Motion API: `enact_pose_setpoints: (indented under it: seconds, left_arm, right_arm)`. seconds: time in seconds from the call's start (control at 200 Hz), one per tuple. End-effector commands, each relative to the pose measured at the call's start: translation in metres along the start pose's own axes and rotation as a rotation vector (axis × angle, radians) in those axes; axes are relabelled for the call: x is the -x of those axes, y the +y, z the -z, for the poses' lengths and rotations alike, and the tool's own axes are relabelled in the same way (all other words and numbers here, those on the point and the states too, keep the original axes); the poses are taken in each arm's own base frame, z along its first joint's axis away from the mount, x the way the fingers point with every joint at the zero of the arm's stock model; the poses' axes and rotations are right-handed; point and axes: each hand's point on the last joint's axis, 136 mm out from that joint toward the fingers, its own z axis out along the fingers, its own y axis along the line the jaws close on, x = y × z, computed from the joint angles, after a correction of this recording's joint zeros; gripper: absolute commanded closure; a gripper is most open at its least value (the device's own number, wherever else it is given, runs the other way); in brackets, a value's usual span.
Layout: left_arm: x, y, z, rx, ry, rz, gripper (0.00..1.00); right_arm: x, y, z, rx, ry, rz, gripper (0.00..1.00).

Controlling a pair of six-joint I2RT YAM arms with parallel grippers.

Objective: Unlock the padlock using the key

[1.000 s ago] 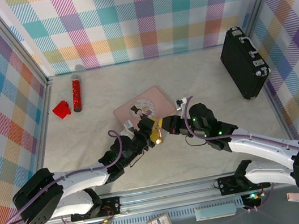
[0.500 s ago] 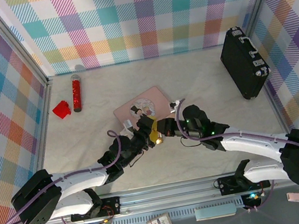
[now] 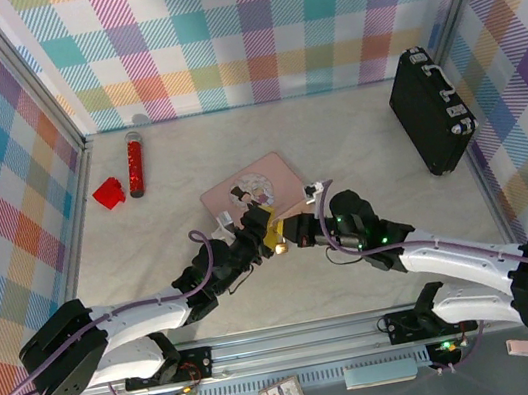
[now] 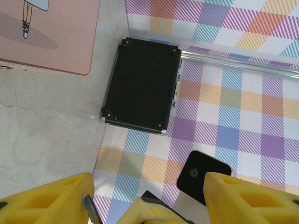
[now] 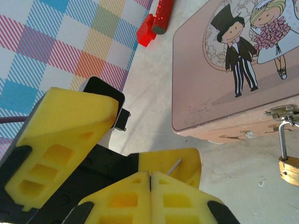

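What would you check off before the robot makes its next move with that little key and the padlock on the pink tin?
1. Key gripped: ok. The right gripper is shut, and the key pokes out between its pads.
2. Padlock located: ok. The padlock hangs from the latch of the pink tin.
3. Padlock steadied: not ok. The left gripper is open and holds nothing.
4. Key lined up with the lock: not ok. The padlock is off to the side.
5. Grippers clear of each other: not ok. The right gripper's tip sits between the left gripper's fingers.
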Motion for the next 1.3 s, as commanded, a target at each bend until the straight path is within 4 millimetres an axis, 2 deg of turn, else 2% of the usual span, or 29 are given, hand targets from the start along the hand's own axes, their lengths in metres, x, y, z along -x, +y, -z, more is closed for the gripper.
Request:
enact_pose_setpoints:
  seconds: [0.0, 0.45, 0.615, 0.98, 1.11, 1.295]
  left_arm:
    - [-0.004, -0.014, -0.001, -0.057, 0.01, 0.036, 0.39]
    - [-0.003, -0.012, 0.0, -0.038, 0.002, 0.026, 0.52]
    - [-0.001, -0.013, 0.002, -0.037, -0.005, 0.02, 0.62]
    - [-0.001, -0.008, 0.0, -0.017, -0.011, 0.023, 0.89]
    - [0.001, -0.005, 0.001, 0.001, -0.019, 0.018, 0.95]
    - [0.005, -0.003, 0.003, 0.022, -0.04, 0.005, 0.98]
  right_arm:
    - [-0.005, -0.002, 0.004, -0.004, 0.006, 0.006, 1.0]
    - [-0.003, -0.002, 0.002, -0.009, -0.006, 0.006, 1.0]
    - [-0.002, -0.002, 0.002, -0.007, -0.006, 0.004, 1.0]
    - [-0.001, 0.0, 0.004, -0.004, -0.014, 0.004, 1.0]
    - [0.0, 0.0, 0.006, -0.009, -0.02, 0.004, 1.0]
    - [0.003, -0.003, 0.012, -0.031, -0.043, 0.003, 1.0]
